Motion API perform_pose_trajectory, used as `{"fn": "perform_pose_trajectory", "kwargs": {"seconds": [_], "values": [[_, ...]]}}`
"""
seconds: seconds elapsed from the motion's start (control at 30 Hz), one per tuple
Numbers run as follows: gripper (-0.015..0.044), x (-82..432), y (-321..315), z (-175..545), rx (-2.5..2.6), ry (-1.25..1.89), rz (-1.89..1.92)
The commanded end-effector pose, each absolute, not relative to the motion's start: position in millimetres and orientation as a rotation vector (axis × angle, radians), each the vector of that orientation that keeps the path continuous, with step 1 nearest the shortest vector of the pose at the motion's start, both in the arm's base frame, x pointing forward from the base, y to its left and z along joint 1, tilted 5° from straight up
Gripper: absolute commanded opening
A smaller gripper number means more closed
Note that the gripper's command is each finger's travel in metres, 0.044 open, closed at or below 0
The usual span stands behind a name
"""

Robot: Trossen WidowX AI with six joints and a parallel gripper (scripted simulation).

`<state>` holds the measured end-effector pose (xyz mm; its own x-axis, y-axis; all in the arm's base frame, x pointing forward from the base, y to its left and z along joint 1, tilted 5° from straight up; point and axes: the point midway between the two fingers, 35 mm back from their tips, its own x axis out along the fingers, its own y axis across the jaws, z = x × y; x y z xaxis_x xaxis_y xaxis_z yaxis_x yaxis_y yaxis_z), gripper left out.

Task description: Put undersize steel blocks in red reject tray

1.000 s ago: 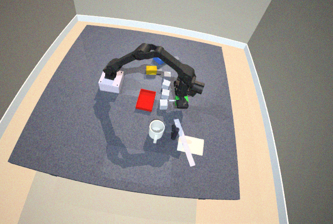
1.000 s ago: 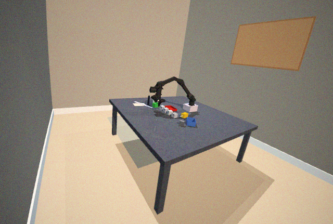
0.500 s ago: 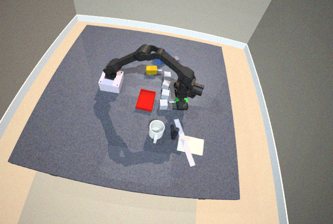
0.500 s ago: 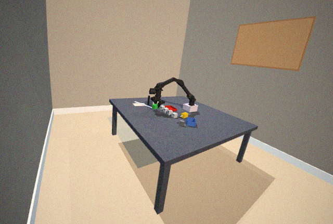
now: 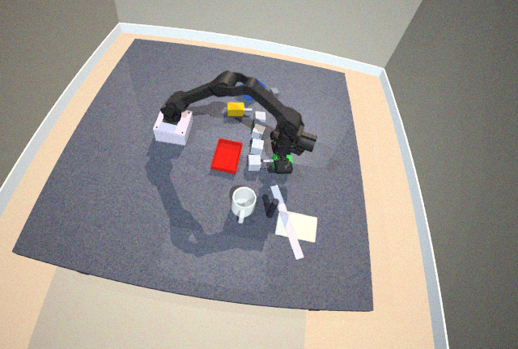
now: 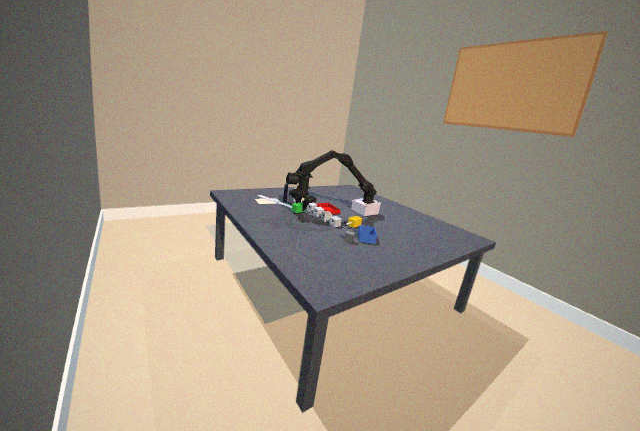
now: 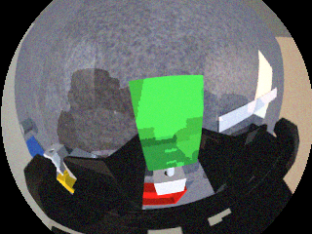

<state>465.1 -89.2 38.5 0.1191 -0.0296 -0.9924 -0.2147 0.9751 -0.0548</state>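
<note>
Tool fingers (image 5: 282, 162) (image 6: 299, 203) are closed on the green gauge (image 5: 289, 159) (image 6: 297, 208) (image 7: 170, 104), which is held between them by its block-shaped handle. The gauge's pale pin (image 5: 267, 160) (image 7: 169, 172) is pointed toward the end block (image 5: 254, 163) (image 6: 311, 206) (image 7: 170, 186) of a row of four, the one farthest from the yellow gauge (image 5: 235, 108) (image 6: 354, 221) (image 7: 65, 181). A dark hole is shown in that block's face, close to the pin tip; whether the tip has been entered into it cannot be told. The handle is kept apart from the block, with the pin between. The other three blocks are lined up beyond it: the second (image 5: 256, 146) (image 6: 317, 211), the third (image 5: 257, 131) (image 6: 326, 216) and the fourth (image 5: 260, 117) (image 6: 335, 221), nearest the yellow gauge. All four are left outside the red tray (image 5: 227, 155) (image 6: 328, 208) (image 7: 161, 197), which is set on the surface (image 5: 104, 211) (image 6: 387, 271) across the row from the tool. Near the tray and the end block, a white mug (image 5: 244, 201) is placed, and a sheet of paper (image 5: 305, 227) (image 6: 266, 201) (image 7: 263, 73) is crossed by a pale strip (image 5: 294, 240) (image 6: 279, 201) (image 7: 241, 114).
</note>
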Motion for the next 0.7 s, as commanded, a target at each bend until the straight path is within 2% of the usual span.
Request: {"fn": "perform_pose_trajectory", "kwargs": {"seconds": [0.0,0.67], "values": [[0.0000,466.4,-88.0,33.5,-0.197,1.448,0.136],[0.0000,460.1,-89.9,28.1,-0.196,1.439,0.137]]}}
